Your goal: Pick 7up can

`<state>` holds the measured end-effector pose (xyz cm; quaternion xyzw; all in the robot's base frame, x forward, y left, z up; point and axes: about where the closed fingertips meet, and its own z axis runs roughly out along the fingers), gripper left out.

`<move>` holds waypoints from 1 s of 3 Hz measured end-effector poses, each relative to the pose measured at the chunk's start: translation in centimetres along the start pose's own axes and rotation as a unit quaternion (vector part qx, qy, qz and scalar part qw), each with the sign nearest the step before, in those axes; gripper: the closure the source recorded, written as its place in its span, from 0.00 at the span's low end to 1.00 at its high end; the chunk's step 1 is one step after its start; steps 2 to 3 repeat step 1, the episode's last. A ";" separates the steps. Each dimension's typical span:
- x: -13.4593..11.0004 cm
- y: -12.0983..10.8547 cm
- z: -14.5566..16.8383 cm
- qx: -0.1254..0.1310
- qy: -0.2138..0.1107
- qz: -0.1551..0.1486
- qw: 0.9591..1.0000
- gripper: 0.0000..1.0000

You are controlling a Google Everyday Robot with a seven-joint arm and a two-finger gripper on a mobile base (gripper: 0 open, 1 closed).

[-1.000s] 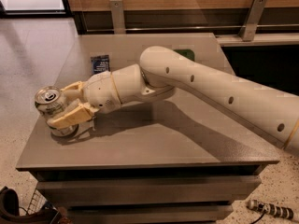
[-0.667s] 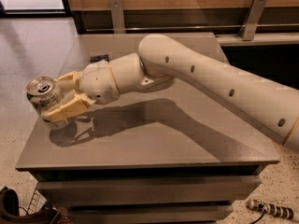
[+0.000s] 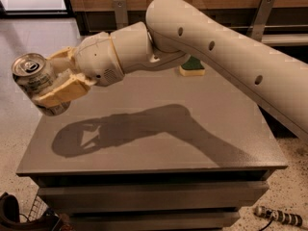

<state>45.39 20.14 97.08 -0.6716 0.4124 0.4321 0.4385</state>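
Note:
The 7up can is a silvery can with a pull-tab top and small print on its side. It hangs in the air at the left, well above the grey table and over its left part, slightly tilted. My gripper is shut on the can, with one cream finger across its front and the other behind it. The thick cream arm reaches in from the right.
A green-and-yellow sponge lies on the far side of the table, partly hidden by the arm. The arm's shadow falls on the tabletop. A wooden wall with metal brackets stands behind. A wire basket sits on the floor at lower left.
The gripper has lifted the can off the table's left side and carried it up and to the left. The arm has risen with it.

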 end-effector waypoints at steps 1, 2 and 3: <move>-2.7 -0.1 -1.1 0.008 0.014 -0.022 1.000 1.00; -2.7 -0.1 -1.1 0.008 0.014 -0.022 1.000 1.00; -2.7 -0.1 -1.1 0.008 0.014 -0.022 1.000 1.00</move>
